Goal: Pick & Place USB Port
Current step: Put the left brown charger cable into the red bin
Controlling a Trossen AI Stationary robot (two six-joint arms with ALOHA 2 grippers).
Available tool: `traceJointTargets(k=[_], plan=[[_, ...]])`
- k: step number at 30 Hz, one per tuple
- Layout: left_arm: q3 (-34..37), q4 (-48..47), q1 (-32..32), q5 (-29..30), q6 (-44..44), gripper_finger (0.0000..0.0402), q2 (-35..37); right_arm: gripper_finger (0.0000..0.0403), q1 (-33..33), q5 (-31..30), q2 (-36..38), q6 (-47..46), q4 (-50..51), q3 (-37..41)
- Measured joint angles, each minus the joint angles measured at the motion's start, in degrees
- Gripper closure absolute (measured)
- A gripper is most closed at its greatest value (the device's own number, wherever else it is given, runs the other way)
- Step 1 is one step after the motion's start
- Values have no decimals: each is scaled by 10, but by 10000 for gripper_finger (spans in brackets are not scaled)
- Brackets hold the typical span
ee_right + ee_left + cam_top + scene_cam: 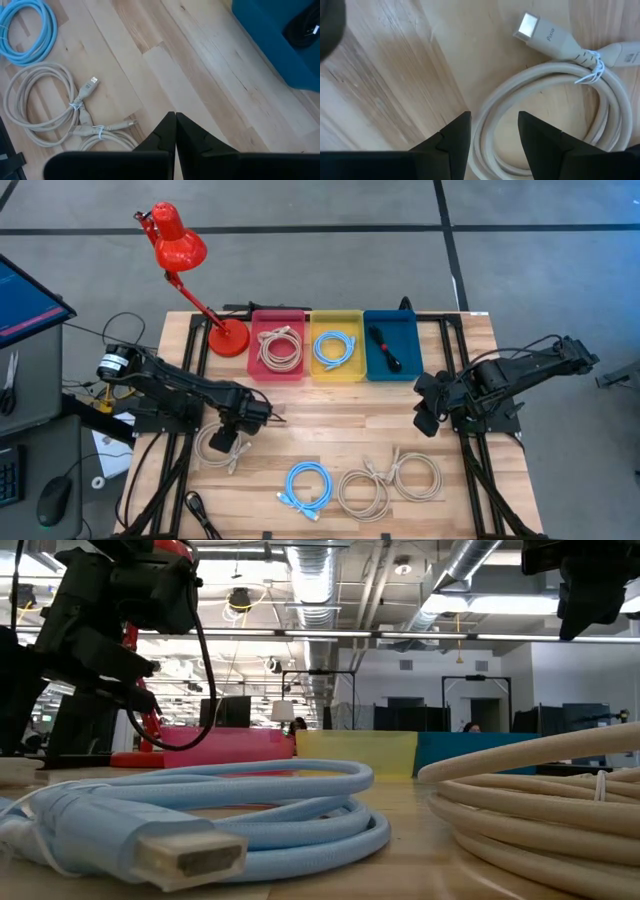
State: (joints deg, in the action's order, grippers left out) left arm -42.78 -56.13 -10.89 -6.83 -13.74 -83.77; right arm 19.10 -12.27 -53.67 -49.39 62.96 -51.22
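A beige coiled USB cable [216, 448] lies flat on the wooden table near its left side. My left gripper [236, 436] is open just over it. In the left wrist view its fingertips [494, 131] stand on either side of the coil's strands [540, 85], and I see no touch. The cable's plug [529, 23] lies beyond the fingers, tied with a white twist tie. My right gripper [430, 416] is shut and hovers over bare wood near the right side, as the right wrist view [175, 131] shows.
Pink bin [277, 320] with a beige cable, yellow bin [336, 318] with a blue cable, and blue bin [392, 320] with a black item stand along the far edge. A red lamp [180, 248] stands far left. A blue cable [308, 485] and two beige cables [362, 492] [417, 477] lie near.
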Motion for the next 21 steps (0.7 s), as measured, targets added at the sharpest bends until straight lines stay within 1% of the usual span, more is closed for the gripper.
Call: traceJointTargets(k=[5,11,13,16,20,21], plan=[[0,1,-1,1,0,238,-18,402,0,-1,0,-10,0,0],[0,0,-1,2,0,239,-75,402,0,-1,0,-11,0,0],[-2,0,-1,5,1,245,-87,402,0,-1,0,-11,0,0],[-3,-1,-1,12,5,279,-97,402,0,-1,0,-11,0,0],[-2,-1,0,18,7,365,-90,402,0,-1,0,-11,0,0],[-2,0,0,16,9,378,-86,402,0,-1,0,-11,0,0]])
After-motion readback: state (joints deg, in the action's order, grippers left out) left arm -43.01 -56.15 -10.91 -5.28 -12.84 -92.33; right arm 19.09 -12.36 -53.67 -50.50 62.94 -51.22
